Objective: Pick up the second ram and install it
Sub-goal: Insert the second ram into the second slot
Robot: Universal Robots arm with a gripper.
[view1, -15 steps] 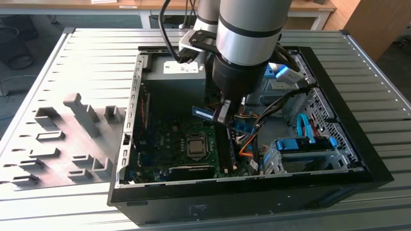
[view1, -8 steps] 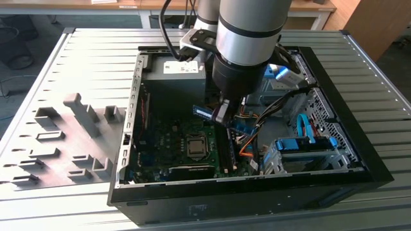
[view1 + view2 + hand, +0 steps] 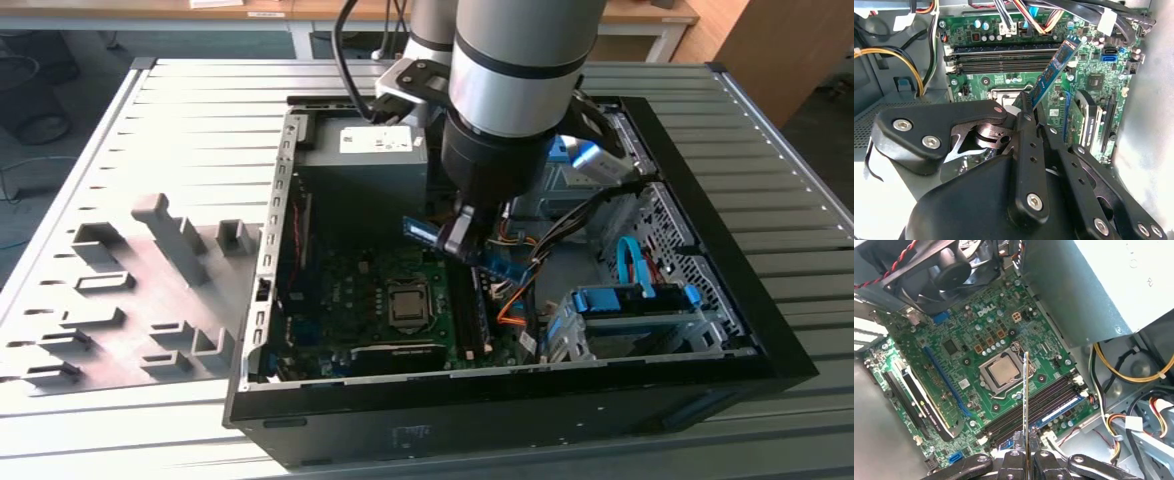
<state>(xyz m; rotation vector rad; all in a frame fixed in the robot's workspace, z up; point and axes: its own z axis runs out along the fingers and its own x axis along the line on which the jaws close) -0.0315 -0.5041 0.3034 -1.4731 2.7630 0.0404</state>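
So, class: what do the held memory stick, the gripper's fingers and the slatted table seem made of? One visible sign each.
Second ram: blue-green circuit board, probably fibreglass laminate, matte, with pale chips. Fingers of the gripper: matte black, metal or plastic, cannot tell; shiny screws. Table: pale grey ribbed metal, probably aluminium, dull sheen.

— Second ram [image 3: 1051, 72]?
— Looks blue, with pale chips along its face.
— Motherboard [image 3: 961, 347]?
— Green, speckled with silver dots.
— Hand [image 3: 1027, 105]?
— Plain black.
— Table [image 3: 200, 120]?
— Pale grey, striped with ribs.
— Case [image 3: 534, 425]?
— Black outside, grey inside.
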